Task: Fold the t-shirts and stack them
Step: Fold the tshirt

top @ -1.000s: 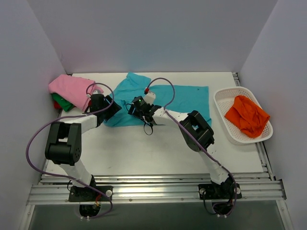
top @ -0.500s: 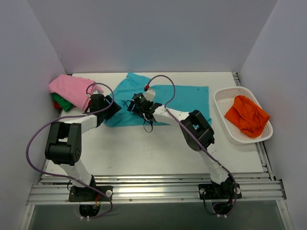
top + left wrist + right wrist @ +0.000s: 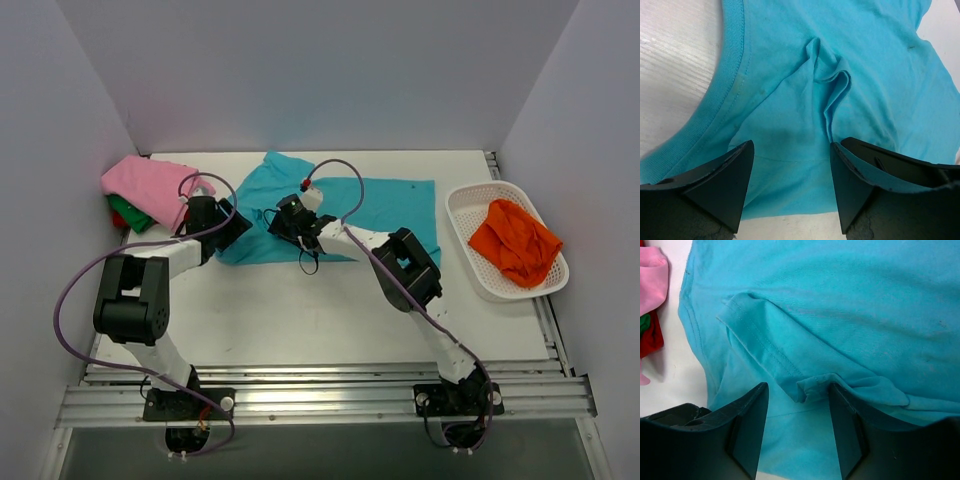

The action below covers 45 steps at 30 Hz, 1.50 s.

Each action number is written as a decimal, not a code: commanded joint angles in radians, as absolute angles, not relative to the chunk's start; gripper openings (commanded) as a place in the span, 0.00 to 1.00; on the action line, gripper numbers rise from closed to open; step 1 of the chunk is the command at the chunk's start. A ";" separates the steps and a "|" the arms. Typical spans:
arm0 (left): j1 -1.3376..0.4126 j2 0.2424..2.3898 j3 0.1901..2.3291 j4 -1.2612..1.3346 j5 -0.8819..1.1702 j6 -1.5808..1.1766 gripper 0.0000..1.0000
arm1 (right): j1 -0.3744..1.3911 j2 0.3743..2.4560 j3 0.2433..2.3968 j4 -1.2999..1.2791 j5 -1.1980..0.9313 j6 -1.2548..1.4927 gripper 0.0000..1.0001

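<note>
**Two open grippers over the teal shirt's left end: pinch the edges, not the wrinkles**

The teal t-shirt [image 3: 375, 205] lies spread across the far half of the table, around 12 o'clock in the overhead view. Both tools hang over its left end.

The left gripper [image 3: 790, 165] is wide open and holds nothing. A raised crease runs down to its right finger. The right gripper [image 3: 797, 405] is also spread and empty, straddling a small puckered hem corner.

For a clean fold, each should probably sink until both fingers bracket a real edge, close on all layers, then lift together so the cloth stays taut.

The shirt is soft knit with a ribbed collar band, a doubled stitched hem and shallow rumples.

At 10 o'clock is a pile with the pink shirt [image 3: 150, 185] over the green shirt [image 3: 125, 212]. At 3 o'clock the orange shirt [image 3: 515, 240] sits crumpled in the white basket [image 3: 462, 205].
</note>
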<state>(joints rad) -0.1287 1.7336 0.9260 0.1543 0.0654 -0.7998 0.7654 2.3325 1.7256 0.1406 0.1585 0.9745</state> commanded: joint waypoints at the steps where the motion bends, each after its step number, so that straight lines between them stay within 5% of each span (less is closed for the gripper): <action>1: -0.117 1.720 0.928 0.202 0.075 -0.782 0.71 | 0.759 2.326 1.741 0.144 0.147 0.982 0.48; 9: -0.114 1.717 0.928 0.201 0.078 -0.781 0.70 | 0.759 2.322 1.715 0.160 0.143 0.980 0.44; 13: -0.112 1.709 0.925 0.199 0.075 -0.781 0.70 | 0.758 2.327 1.706 0.178 0.129 0.979 0.18; 18: -0.107 1.700 0.920 0.198 0.077 -0.781 0.70 | 0.756 2.350 1.700 0.198 0.095 0.976 0.00; 45: -0.071 1.723 0.896 0.247 0.115 -0.790 0.70 | 0.683 2.315 1.775 0.143 0.178 0.914 0.00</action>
<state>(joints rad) -0.0811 1.7336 0.8921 0.1917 0.0998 -0.8001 0.7303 2.3531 1.7187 0.1951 0.1223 0.9520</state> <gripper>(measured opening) 0.704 0.001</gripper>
